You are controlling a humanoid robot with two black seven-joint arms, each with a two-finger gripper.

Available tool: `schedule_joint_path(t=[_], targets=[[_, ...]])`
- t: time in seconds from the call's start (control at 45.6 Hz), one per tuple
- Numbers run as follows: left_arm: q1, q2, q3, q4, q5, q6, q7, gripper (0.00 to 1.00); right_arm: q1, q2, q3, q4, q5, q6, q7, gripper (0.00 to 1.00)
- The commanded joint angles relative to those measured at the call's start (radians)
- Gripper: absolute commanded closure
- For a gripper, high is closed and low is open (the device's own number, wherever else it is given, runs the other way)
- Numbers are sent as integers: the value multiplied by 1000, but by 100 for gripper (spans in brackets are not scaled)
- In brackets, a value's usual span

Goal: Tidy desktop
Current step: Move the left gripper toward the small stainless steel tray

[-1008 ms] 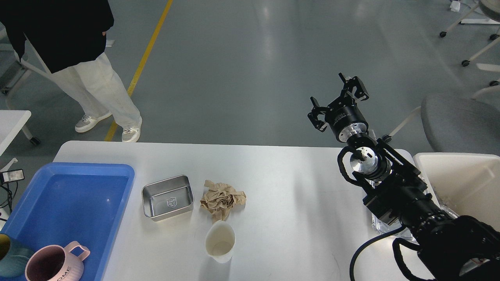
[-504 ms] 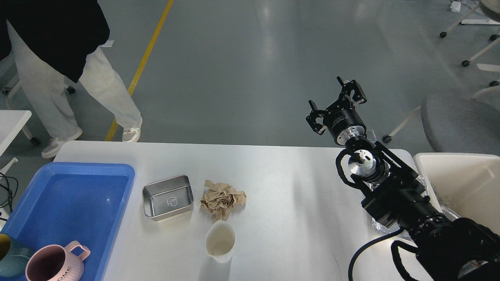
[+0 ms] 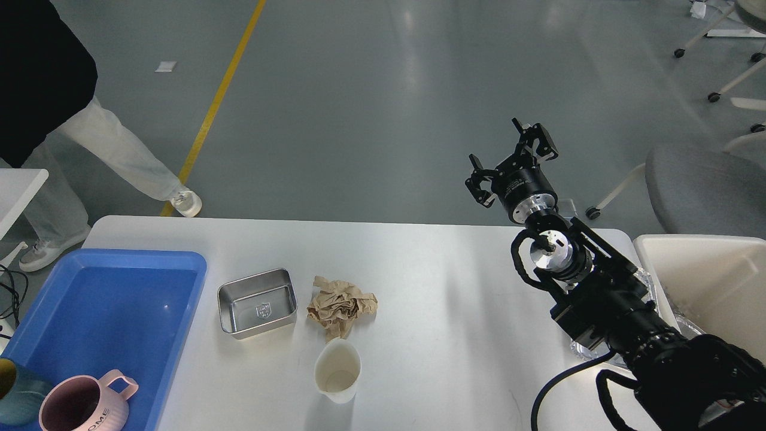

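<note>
The white desktop (image 3: 443, 287) fills the lower part of the head view. On it lie a small steel tray (image 3: 257, 302), a crumpled brown paper ball (image 3: 341, 306) and a white paper cup (image 3: 337, 370), close together left of centre. My right gripper (image 3: 508, 158) is open and empty, raised above the table's far edge, well right of these things. My left gripper is out of view.
A blue plastic tray (image 3: 36, 335) at the left holds a pink mug (image 3: 84, 406) and a teal cup (image 3: 15, 389). A cream-white bin (image 3: 706, 281) stands at the right edge. A person (image 3: 54, 108) walks beyond the table. A grey chair (image 3: 706, 185) is far right.
My right gripper has drifted slightly left and away. The person has walked further left. The things on the table have not moved.
</note>
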Motion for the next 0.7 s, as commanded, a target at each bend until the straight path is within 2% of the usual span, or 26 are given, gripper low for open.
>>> schedule_joint_path(t=[0.0,0.263,0.416,0.679], targets=[[-47,-1,0,-5,1,-38,27,11,1,-1,0,0,0,0,0,0],[-54,-26,0,-8,-1,-39,61,12,3,-2,0,0,0,0,0,0],[-58,-103,0,-8,-1,-38,127,12,5,-2,0,0,0,-2,0,0],[-54,-230,4,-3,1,-29,193,13,3,-10,0,0,0,-2,0,0]])
